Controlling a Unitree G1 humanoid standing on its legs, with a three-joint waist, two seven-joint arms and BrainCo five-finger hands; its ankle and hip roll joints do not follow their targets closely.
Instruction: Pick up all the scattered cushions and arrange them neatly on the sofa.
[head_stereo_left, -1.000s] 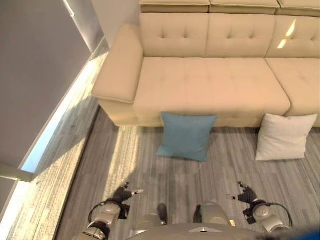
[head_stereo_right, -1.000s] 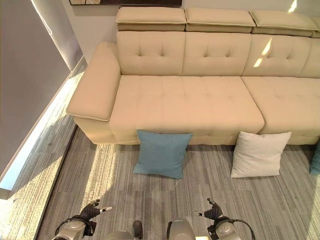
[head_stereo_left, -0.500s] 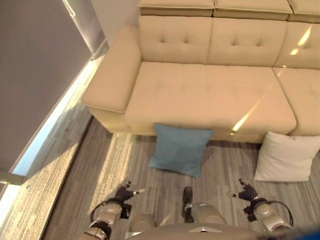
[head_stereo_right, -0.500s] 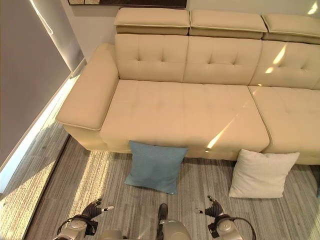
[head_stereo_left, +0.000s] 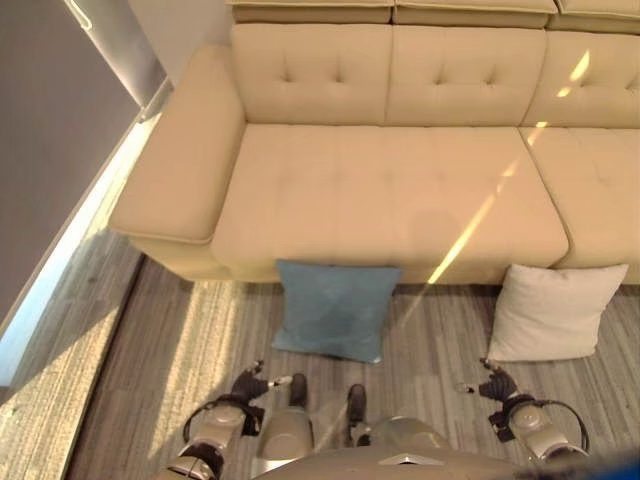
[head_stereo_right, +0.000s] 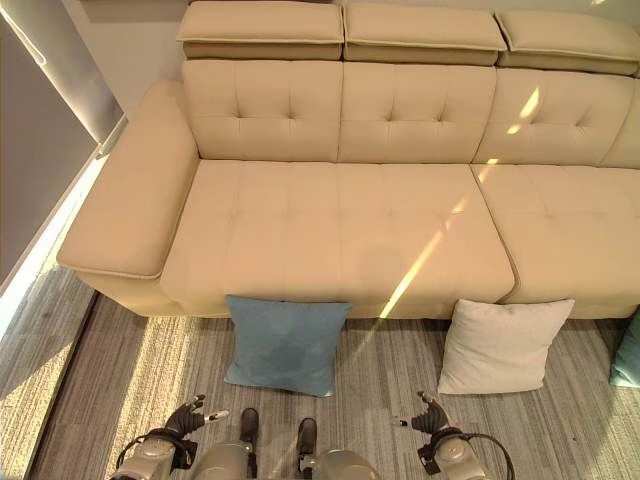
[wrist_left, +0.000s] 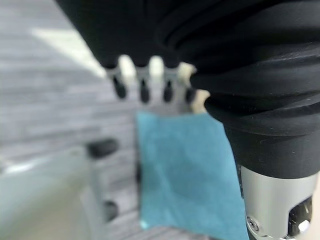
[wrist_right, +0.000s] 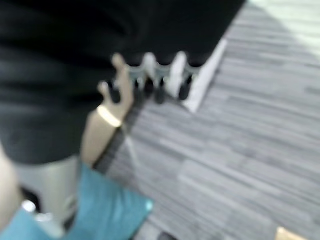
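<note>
Two square fabric cushions, one blue (head_stereo_right: 287, 343) and one white (head_stereo_right: 503, 345), lean against the beige tufted sofa (head_stereo_right: 340, 220) front on grey plank floor (head_stereo_right: 90, 400). Left hand (head_stereo_left: 248, 388) and right hand (head_stereo_left: 497, 386) hang low, fingers released, grasping nothing.

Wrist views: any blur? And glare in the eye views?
Left wrist view: the blue cushion and the floor both out of focus, the near part of the left hand sharp. Right wrist view: more smeared still, the right hand and the floor planks blurred. Eye views: sharp; a diagonal sunlight streak crosses the sofa seat, and a bright strip runs along the wall base.
</note>
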